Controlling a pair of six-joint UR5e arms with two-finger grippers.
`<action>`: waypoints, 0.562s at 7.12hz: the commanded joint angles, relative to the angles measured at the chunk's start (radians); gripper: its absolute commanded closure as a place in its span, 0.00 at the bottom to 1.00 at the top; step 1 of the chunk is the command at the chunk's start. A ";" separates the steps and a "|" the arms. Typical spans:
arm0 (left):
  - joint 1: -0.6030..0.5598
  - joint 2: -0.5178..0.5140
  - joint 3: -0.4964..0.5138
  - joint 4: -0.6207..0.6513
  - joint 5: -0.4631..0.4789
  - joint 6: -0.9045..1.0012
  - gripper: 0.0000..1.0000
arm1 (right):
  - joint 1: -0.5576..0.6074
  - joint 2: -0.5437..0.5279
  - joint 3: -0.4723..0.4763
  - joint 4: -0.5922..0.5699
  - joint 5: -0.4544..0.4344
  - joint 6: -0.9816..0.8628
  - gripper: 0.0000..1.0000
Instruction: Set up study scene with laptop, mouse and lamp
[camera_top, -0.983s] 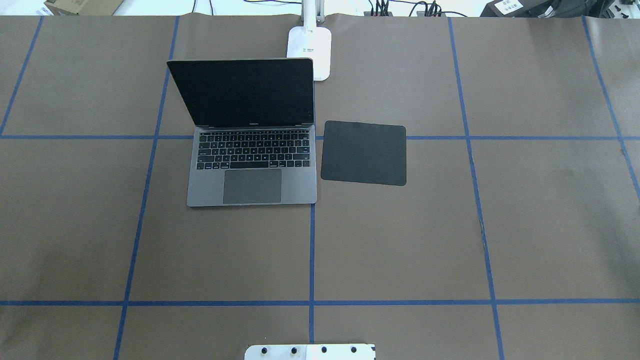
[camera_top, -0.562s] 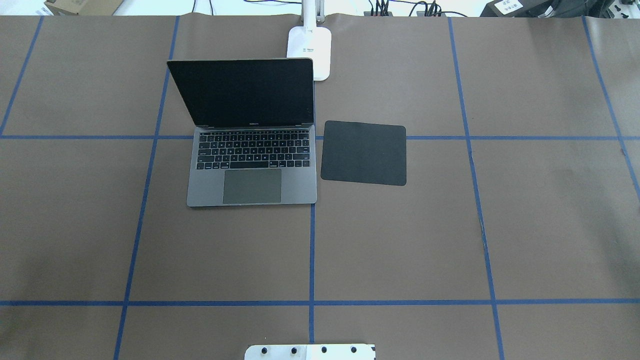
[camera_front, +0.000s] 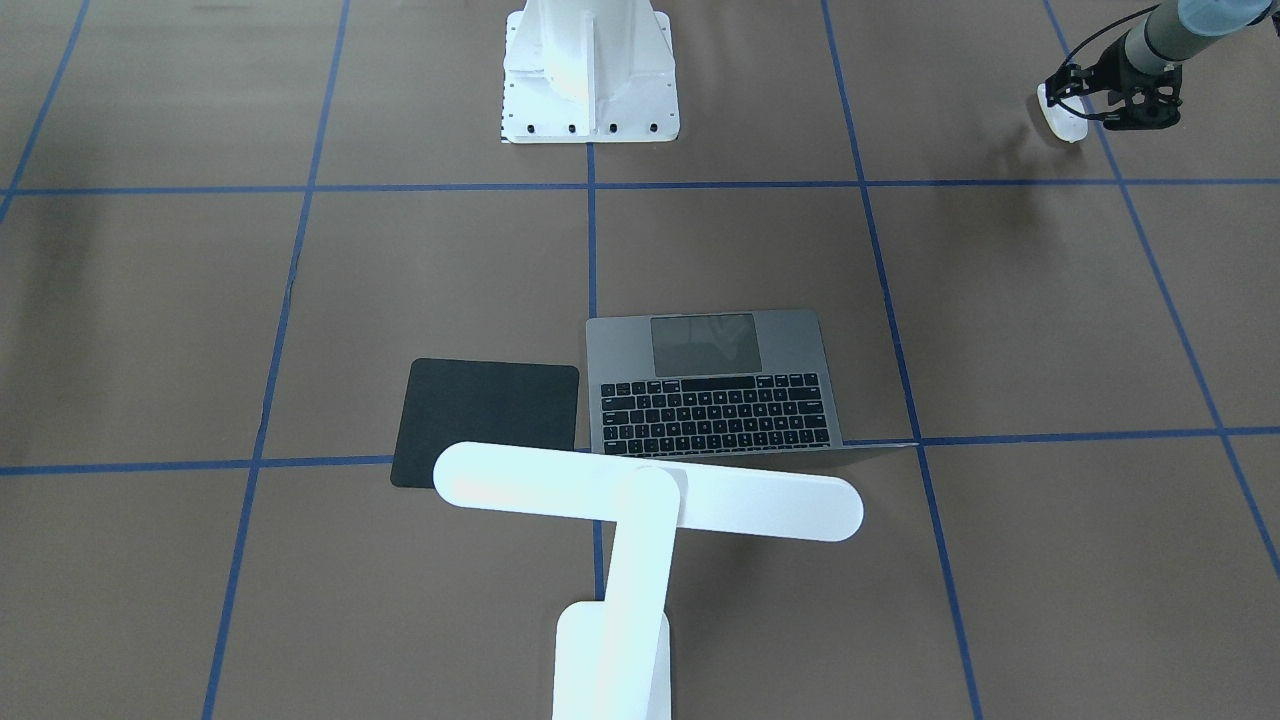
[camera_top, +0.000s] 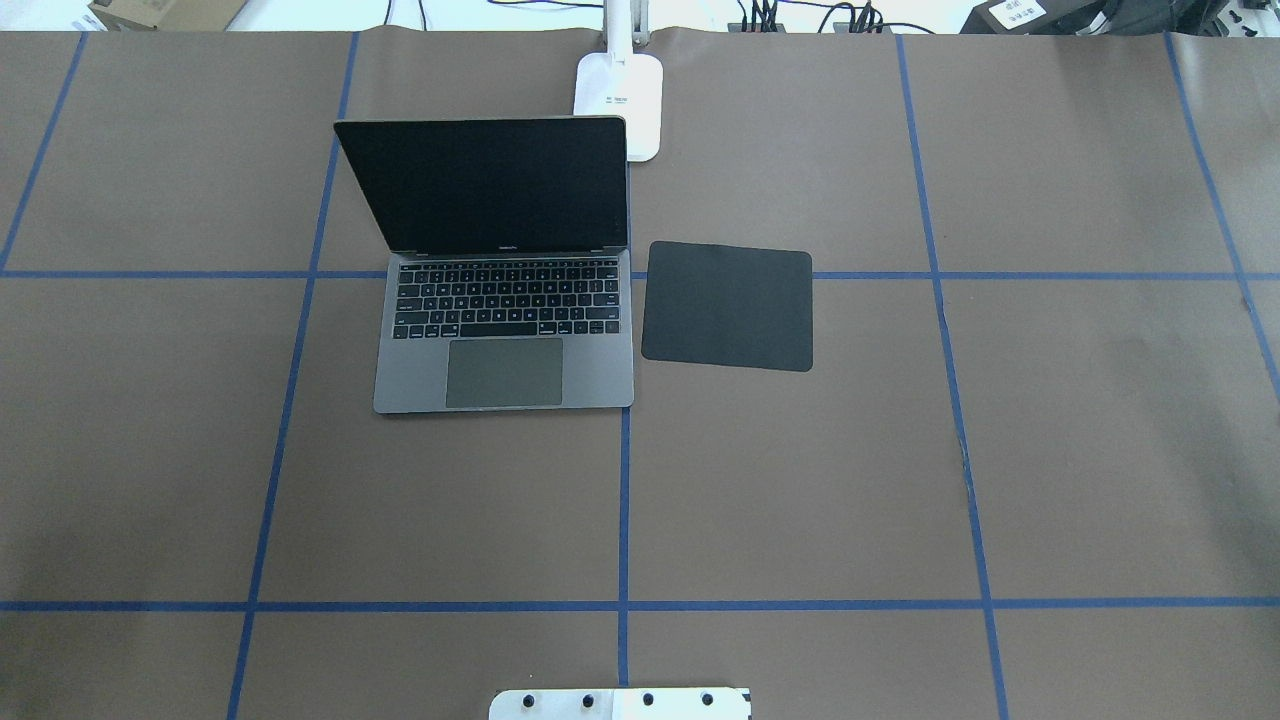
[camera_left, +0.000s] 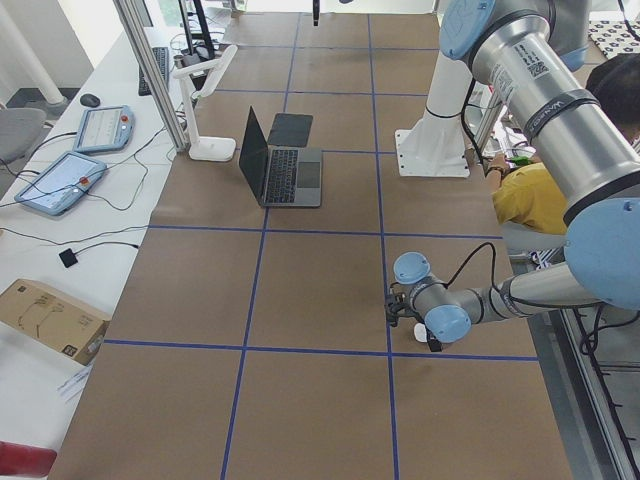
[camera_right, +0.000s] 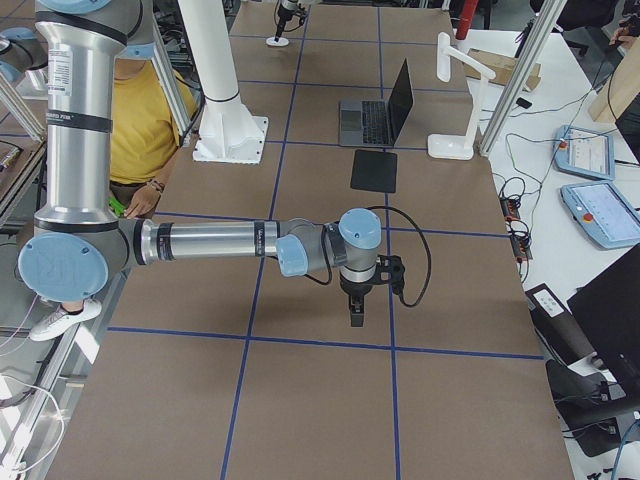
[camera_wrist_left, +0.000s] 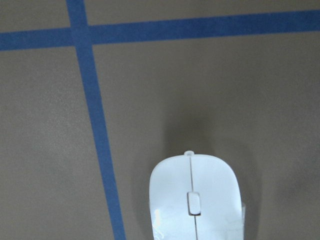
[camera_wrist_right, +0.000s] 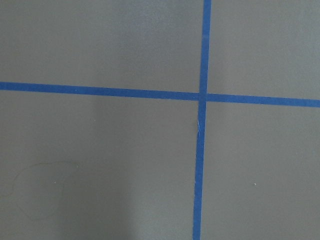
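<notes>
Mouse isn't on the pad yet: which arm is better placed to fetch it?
Left. The left gripper is right at the mouse; the right gripper hangs over the table, far from it.

Holding the overhead view against the last second, I find no change I can vouch for. The slim space-grey metal laptop (camera_top: 505, 330), the thin black square pad (camera_top: 727, 306) and the white desk lamp (camera_top: 620, 95) lie exactly as before. The left hand (camera_front: 1105, 100), the right hand (camera_right: 356, 312) and the small glossy white mouse (camera_wrist_left: 195, 200) fall outside that view, so I cannot compare them.
</notes>
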 joint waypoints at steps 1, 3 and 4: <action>0.063 -0.012 0.008 -0.048 -0.002 -0.094 0.00 | 0.000 0.001 0.000 0.000 0.000 0.001 0.00; 0.112 -0.029 0.034 -0.057 0.004 -0.129 0.00 | 0.000 -0.001 0.000 0.000 0.000 -0.001 0.00; 0.114 -0.029 0.051 -0.065 0.006 -0.129 0.01 | 0.000 -0.001 0.002 0.000 0.000 -0.001 0.00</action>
